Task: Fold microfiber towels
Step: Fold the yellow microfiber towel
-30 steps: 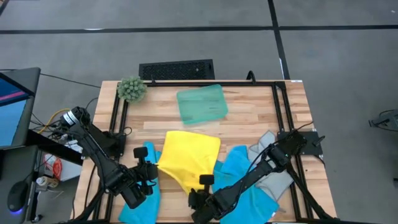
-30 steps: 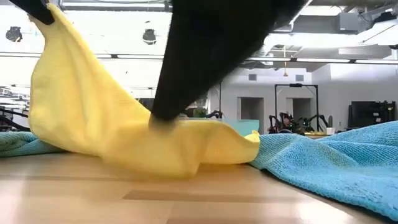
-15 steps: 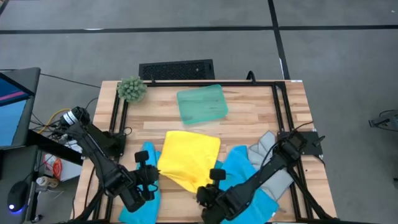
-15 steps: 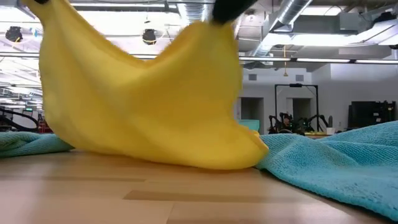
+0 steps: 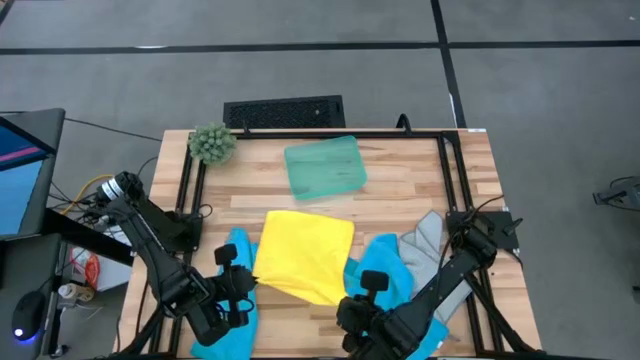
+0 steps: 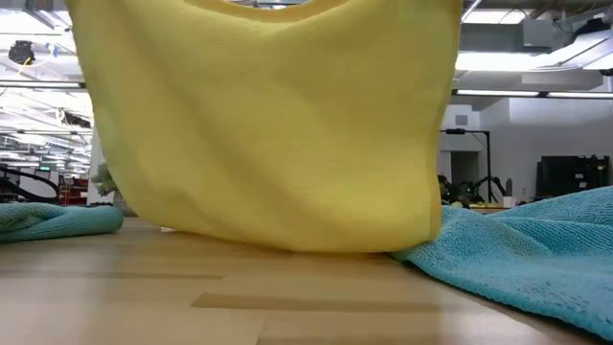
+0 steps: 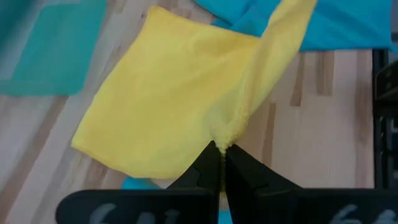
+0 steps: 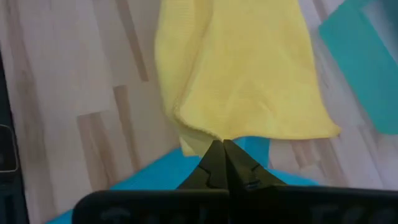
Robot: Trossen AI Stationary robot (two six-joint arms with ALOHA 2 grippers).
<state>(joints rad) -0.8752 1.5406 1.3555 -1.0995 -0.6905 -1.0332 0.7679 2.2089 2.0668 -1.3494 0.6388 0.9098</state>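
Left gripper (image 7: 222, 149) and right gripper (image 8: 222, 146) fingers each clench a near corner of the yellow towel (image 5: 303, 254), lifting that edge above the table (image 5: 400, 180).

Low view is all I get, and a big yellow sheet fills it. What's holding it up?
Observer: Two claws. The left claw is shut on the near edge of the yellow towel, at the left arm's side.
Operator: And the other side?
Observer: The right claw is shut on the same edge farther right, over a blue towel.
Operator: Anything hidden behind it?
Observer: A teal-green tray lies flat on the table farther back, apart from the towel.
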